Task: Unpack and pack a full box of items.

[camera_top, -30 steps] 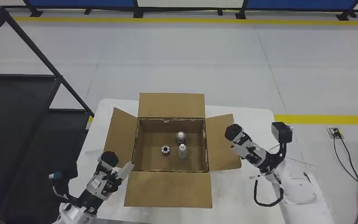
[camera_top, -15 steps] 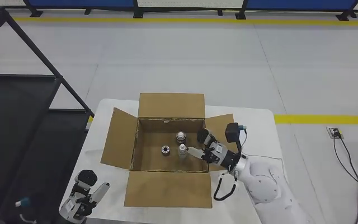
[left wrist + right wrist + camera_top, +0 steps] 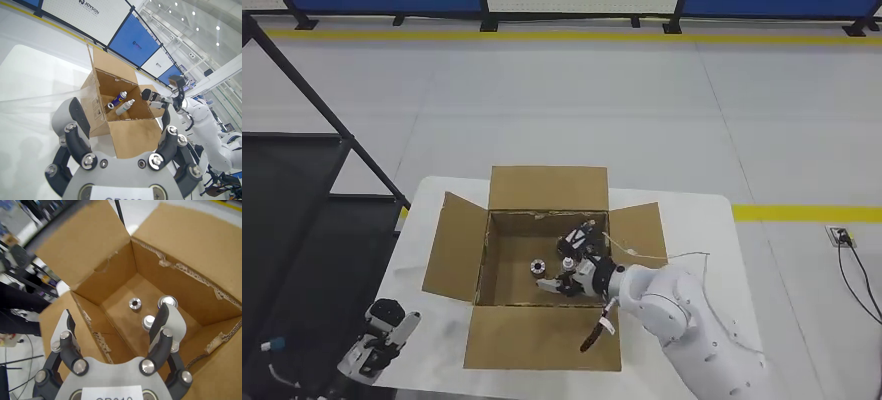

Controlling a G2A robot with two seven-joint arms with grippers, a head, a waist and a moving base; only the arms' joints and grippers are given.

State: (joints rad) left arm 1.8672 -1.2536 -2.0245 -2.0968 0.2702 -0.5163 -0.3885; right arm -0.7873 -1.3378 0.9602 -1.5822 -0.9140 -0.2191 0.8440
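The cardboard box (image 3: 548, 188) stands open in the middle of the white table (image 3: 682, 215), all four flaps folded outward. On its floor are three items: a blue spray can (image 3: 118, 98) and a white spray bottle (image 3: 123, 108), both upright and close together, the can on the side farther from the robot, and a small metal ring (image 3: 135, 303) just to the left of the bottle. The right gripper (image 3: 116, 310) hangs inside the open box, toward its right side and close to the items. Its fingers are spread wide with nothing between them. In the right wrist view one finger pad (image 3: 160, 317) lies in front of the tops of the can and the bottle, and the gripper is down inside the box, level with those tops and right beside them. The left gripper (image 3: 121, 108) is above the table's near left corner, well apart from the box and pointed toward it. It is also wide open and empty, touching nothing. A strip of clear tape (image 3: 47, 98) trails out sideways from the box's left flap.
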